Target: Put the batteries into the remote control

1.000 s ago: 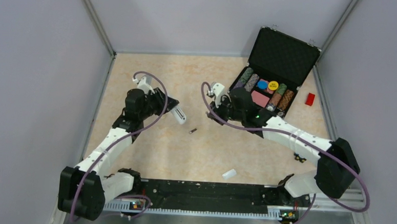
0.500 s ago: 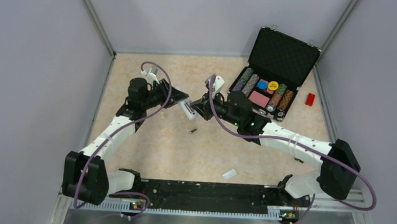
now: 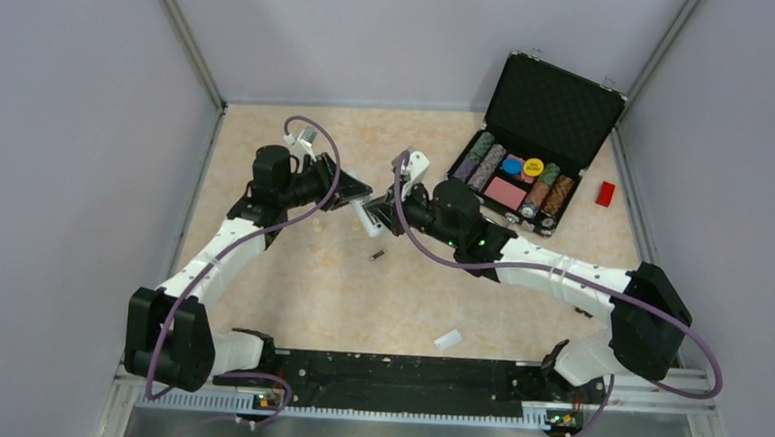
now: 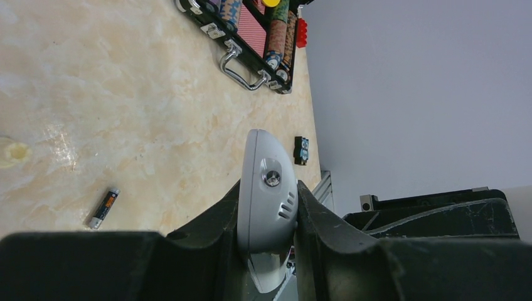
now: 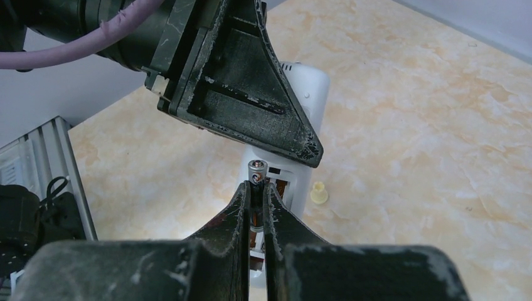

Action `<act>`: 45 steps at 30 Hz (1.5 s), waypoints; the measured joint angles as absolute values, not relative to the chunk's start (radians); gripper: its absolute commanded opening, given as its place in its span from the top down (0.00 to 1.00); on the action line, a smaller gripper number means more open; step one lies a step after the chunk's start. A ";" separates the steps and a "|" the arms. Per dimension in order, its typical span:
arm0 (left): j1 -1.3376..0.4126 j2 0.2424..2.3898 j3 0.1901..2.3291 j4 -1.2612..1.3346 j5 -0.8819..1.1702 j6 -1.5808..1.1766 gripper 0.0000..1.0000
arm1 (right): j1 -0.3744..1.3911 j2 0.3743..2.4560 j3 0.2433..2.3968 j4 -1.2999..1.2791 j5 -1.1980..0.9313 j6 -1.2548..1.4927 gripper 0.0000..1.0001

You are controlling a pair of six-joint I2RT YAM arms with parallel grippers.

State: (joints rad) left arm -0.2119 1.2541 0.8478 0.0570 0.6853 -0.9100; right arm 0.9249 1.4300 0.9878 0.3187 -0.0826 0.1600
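Right wrist view: the right gripper (image 5: 256, 191), pinching a battery (image 5: 257, 170), has reached the remote control (image 5: 307, 88) clamped in the left gripper (image 4: 268, 194); insertion seems next.

Bystanding items being displayed on the marbled beige table (image 3: 289, 303)

An open black case (image 3: 555, 102) is being shown at the upper right of the top view, with its lid being kept upright and its tray being filled with rows of coloured chips (image 3: 487, 154), a yellow disc (image 3: 533, 168) and a pink block (image 3: 507, 192). A small red block (image 3: 605, 193) is being seen just right of the case, apart from it. A cream peg (image 3: 317, 224) is being shown left of centre and a small white cover piece (image 3: 447, 339) at lower centre. A tiny black-and-blue item (image 4: 302, 150), too small to be identified, is being seen right of centre in the left wrist view.
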 measured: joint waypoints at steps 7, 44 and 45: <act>-0.212 1.255 0.853 0.041 0.702 -0.902 1.00 | 0.937 1.446 0.988 0.318 -0.076 0.134 1.00; -0.212 1.255 0.877 -0.046 0.698 -0.859 1.00 | 0.956 1.453 0.957 0.306 -0.030 0.130 0.91; -0.212 1.255 0.877 -0.046 0.698 -0.860 1.00 | 0.957 1.453 0.957 0.306 -0.026 0.136 0.90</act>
